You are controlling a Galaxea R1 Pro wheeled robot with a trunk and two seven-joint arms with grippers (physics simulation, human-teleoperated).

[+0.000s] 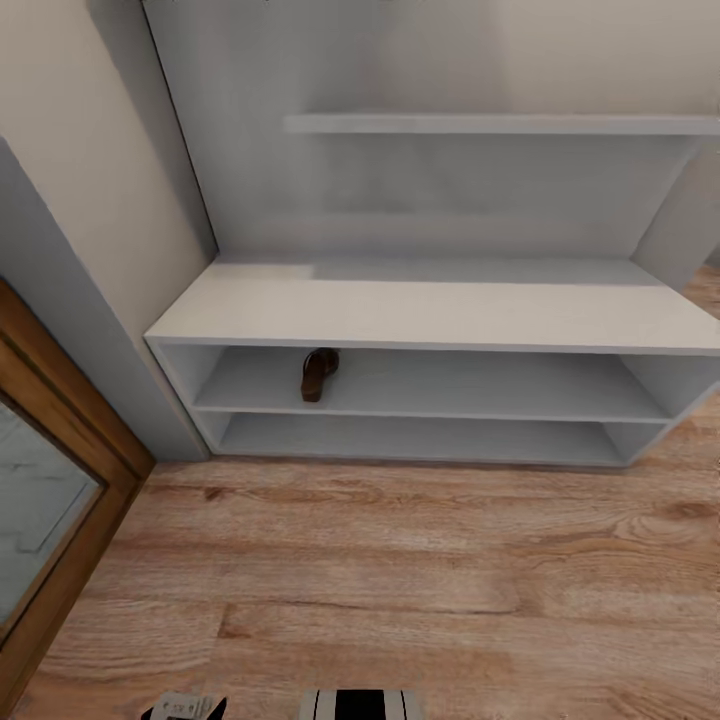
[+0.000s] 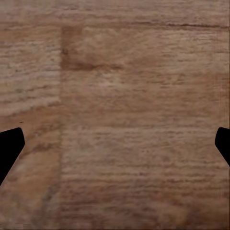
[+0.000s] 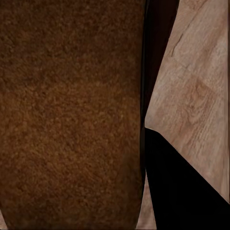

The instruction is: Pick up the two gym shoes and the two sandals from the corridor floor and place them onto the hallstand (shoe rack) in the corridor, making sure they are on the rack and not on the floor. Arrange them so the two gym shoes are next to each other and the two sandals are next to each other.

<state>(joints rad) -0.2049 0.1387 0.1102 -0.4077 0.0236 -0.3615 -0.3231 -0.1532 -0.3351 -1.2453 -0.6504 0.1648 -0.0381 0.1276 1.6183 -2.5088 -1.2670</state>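
The pale grey hallstand (image 1: 440, 310) stands against the wall ahead in the head view. One dark brown sandal (image 1: 318, 374) lies on its upper open shelf, toward the left end. In the right wrist view a second sandal (image 3: 72, 115) shows its tan-brown footbed very close up, and one black finger (image 3: 187, 191) of my right gripper presses against its edge, above the corridor floor (image 3: 196, 96). My left gripper (image 2: 115, 148) is open, its two black fingertips wide apart over bare wood planks (image 2: 124, 96). The gym shoes are out of view.
A wood-framed door with a pale panel (image 1: 50, 520) stands at the left, next to a grey wall corner (image 1: 90, 330). A staggered upper shelf (image 1: 500, 124) juts from the hallstand's back panel. Wood-plank floor (image 1: 420, 580) stretches between me and the rack.
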